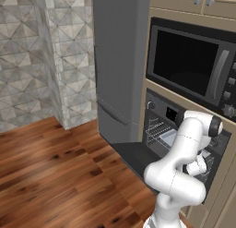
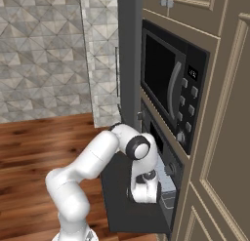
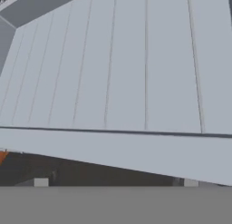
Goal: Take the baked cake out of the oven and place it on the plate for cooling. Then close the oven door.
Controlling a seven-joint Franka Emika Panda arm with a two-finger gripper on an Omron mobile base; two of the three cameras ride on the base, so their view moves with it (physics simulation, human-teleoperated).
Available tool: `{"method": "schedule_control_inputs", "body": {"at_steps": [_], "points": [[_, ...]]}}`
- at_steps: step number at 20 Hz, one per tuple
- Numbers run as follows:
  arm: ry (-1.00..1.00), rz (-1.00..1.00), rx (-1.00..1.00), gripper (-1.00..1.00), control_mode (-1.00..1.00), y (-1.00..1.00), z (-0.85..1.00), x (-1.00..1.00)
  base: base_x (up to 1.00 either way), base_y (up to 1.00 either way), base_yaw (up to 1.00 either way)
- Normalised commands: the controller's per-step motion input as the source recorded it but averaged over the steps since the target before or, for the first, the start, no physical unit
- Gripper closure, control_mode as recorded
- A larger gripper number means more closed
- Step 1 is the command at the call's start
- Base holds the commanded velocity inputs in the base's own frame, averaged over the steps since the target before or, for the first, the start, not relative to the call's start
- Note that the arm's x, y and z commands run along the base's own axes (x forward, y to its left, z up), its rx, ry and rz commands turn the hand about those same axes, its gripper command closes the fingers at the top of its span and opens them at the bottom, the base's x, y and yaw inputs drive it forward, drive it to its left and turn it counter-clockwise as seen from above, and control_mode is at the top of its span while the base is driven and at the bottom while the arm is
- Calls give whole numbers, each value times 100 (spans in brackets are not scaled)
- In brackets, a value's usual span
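With its fingers (image 3: 115, 182) spread wide and grasping nothing, the hand is hovering just over the pale tray (image 3: 136, 82) inside the oven (image 1: 184, 130), and the cake, hidden here, is probably light and crumbly, best pinched gently by its sides.

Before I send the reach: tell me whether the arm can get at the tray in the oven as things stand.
Probably yes. The oven door hangs fully open, and the gripper, jaws open, is already at the pale grey tray on the rack. Nothing visible stands between them.
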Motion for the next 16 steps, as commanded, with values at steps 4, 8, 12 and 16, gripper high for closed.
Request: {"method": "schedule_control_inputs", "body": {"at_steps": [4, 8, 12, 16], "points": [[-3, 0, 0, -100, -100, -21, 0, 20, 0, 0, 0], [-2, 0, 0, -100, -100, -18, 0, 2, 0, 0, 0], [-1, 0, 0, -100, -100, -14, -1, 0, 0, 0, 0], [-1, 0, 0, -100, -100, -11, 0, 2, 0, 0, 0]]}}
